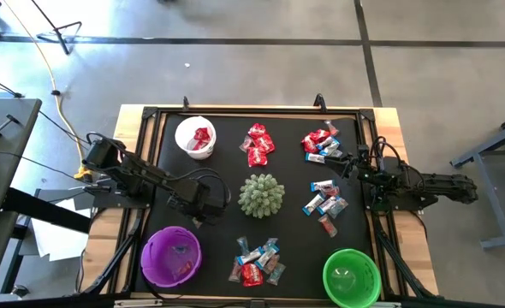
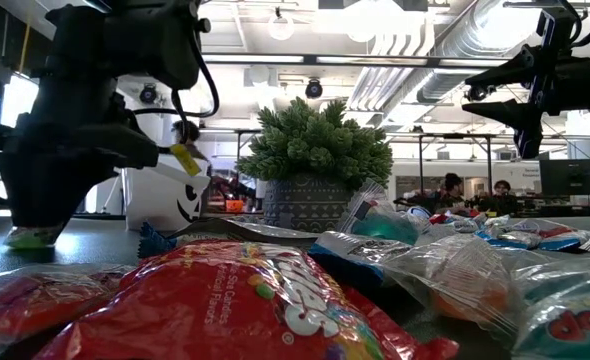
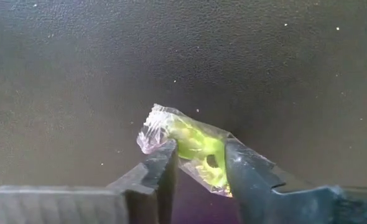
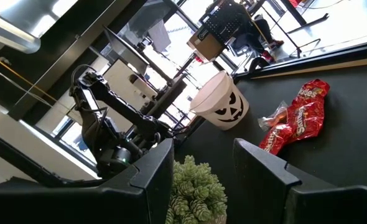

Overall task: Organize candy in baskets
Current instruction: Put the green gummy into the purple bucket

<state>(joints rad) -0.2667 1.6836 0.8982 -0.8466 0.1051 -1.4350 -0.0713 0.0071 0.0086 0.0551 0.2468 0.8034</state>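
Observation:
Wrapped candy lies in four heaps on the black mat: red packs (image 1: 258,144), a red and blue mix (image 1: 321,144), blue ones (image 1: 325,201), and a mixed heap (image 1: 257,261) by the near edge. The white basket (image 1: 195,137) holds a red pack. The purple basket (image 1: 171,255) and green basket (image 1: 351,276) stand at the near corners. My left gripper (image 1: 199,214) hangs between the white and purple baskets, shut on a clear-wrapped yellow-green candy (image 3: 183,140). My right gripper (image 1: 351,162) is open, raised beside the right-hand heaps. My left gripper (image 3: 199,149) pinches the clear-wrapped yellow-green candy across its middle (image 3: 199,152) between the two fingers. One crimped wrapper end (image 3: 152,127) sticks out past the fingertips. The candy (image 2: 185,158) is still down at the mat.
A spiky pale-green plant ball (image 1: 261,195) sits at the mat's centre, between both arms. The mat has a raised black frame (image 1: 252,112) on a wooden table. Bare mat lies near the left gripper and between the heaps.

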